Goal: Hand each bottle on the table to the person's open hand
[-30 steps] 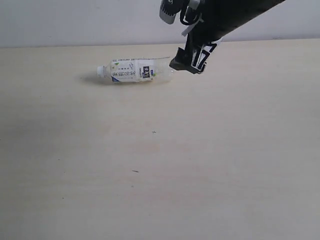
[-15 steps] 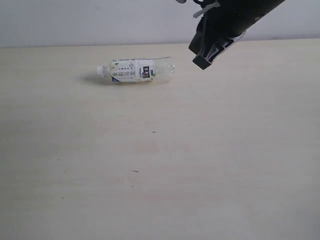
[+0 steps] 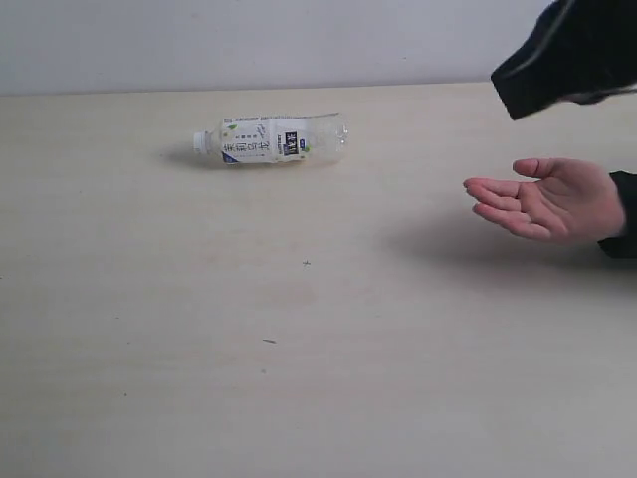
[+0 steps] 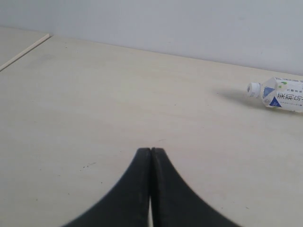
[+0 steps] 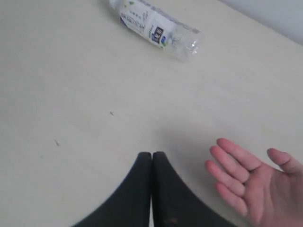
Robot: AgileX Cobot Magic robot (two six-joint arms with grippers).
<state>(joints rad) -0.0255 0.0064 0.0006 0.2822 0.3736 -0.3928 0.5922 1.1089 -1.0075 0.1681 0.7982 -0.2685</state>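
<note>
L gripper [image 4: 150, 158] fingers pressed together, nothing between; R gripper [image 5: 152, 161] same: tips shut, empty, above the table [image 3: 299, 378] near the hand [image 3: 545, 199], which is palm-up, cupped, empty. Bottle [image 3: 274, 139] lies on its side toward the far edge, well apart from hand, long axis left-right in ext. view, white cap left; clear, contents can't be told. R arm [image 3: 572, 50] cut off at top right.

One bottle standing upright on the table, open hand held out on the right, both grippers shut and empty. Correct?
No: the bottle lies on its side, not upright; the exterior view shows it. The rest holds: open hand held out on the right, left gripper and right gripper shut and empty.
</note>
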